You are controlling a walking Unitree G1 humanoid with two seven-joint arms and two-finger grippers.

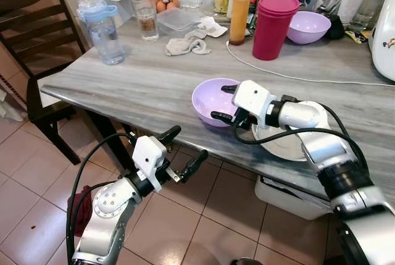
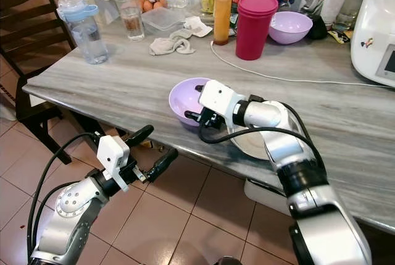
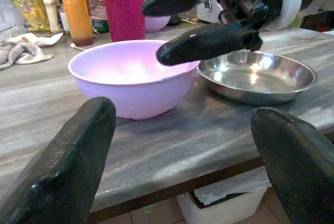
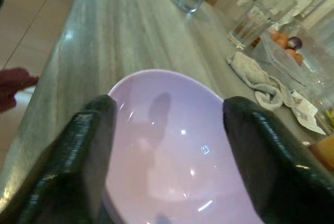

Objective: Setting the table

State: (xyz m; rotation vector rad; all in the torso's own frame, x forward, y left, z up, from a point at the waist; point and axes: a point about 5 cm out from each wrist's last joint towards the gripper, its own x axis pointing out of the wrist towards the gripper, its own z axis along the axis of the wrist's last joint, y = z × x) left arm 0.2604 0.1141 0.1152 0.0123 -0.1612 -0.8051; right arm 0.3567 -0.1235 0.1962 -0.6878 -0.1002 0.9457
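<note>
bowl (image 1: 210, 99): lilac, set near the table's front edge, just beside a steel plate (image 3: 258, 75) on its right; empty inside.
right gripper (image 1: 223, 102): held above the bowl's right side, fingers apart, one over the rim's far side, one by the near side; no clamp is seen, and contact cannot be told.
step in hand: judged as bowl placement or release at a setting next to the plate.
how to do it well: bowl should be kept flat on the table (image 1: 142, 86), not tipped by the fingers; if released, the fingers are best lifted straight up and back so the rim is not hooked; bowl should be kept off the table edge, which is close.
left gripper (image 1: 178, 154): held in front of the table edge, over the tiled floor, fingers wide apart, nothing between them; pointed at the bowl.
plate: touching or nearly touching the bowl, partly hidden under the right arm; could be knocked on withdrawal.
cable (image 1: 296, 75): white, laid across the table behind the bowl, clear of the gripper.
cup (image 1: 272, 25): red, tall, well behind; second lilac bowl (image 1: 307, 26) beside it.
bottle (image 1: 239, 14): orange, next to the cup.
rag (image 1: 187, 45): crumpled, far side.
jug (image 1: 103, 30): clear, blue lid, left end.
chair (image 1: 37, 36): dark wood, at the table's left end.
</note>
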